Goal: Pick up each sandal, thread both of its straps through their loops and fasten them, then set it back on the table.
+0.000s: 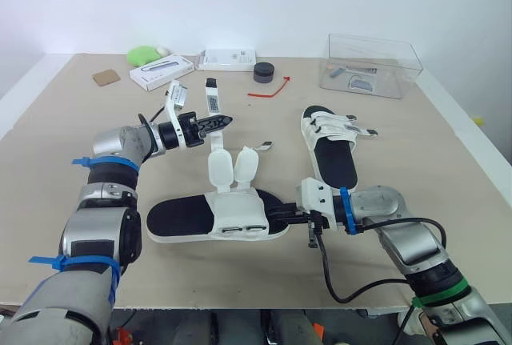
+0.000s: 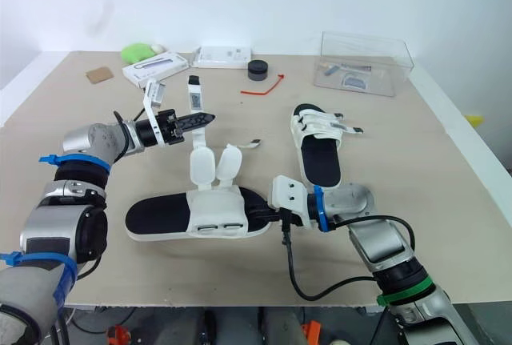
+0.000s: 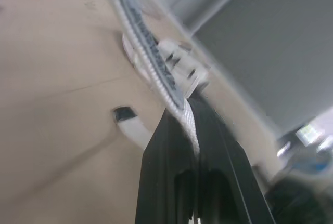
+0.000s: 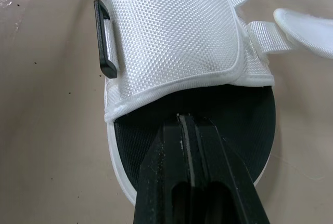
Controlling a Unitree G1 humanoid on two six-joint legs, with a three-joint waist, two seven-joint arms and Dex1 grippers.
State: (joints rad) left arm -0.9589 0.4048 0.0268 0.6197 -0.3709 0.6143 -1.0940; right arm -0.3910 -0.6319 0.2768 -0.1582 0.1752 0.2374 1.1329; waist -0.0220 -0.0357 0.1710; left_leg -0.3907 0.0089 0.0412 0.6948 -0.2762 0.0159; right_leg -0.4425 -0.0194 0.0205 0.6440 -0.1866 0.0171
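Clenched black fingers of the robot's right hand (image 1: 282,216) reach in at the toe end of the near sandal (image 1: 188,221), their tips on the black footbed right at the hem of its white upper band (image 1: 236,209). The right wrist view shows the two fingers pressed together, and whether anything is pinched between them cannot be told.

That sandal lies flat on the worktop (image 1: 416,169) with its long axis running across the robot's front, heel toward the left arm and toe toward the right. Its two straps (image 1: 218,165) are unfastened and flare out on the far side of the band. The black loops (image 4: 106,47) that they must pass through sit on the side of the band nearer the robot.

Beyond the straps and a little to their left, the left hand (image 1: 222,122) points toward the robot's right, its fingers closed on one of the straps. It looks to be the hand for working the straps, while the right is already placed to steady the sole. Each strap would have to be drawn back over the band toward the robot to meet its loop.

A second sandal (image 1: 332,157) lies well apart on the right, its long axis pointing away from the robot and its straps lying across its band.
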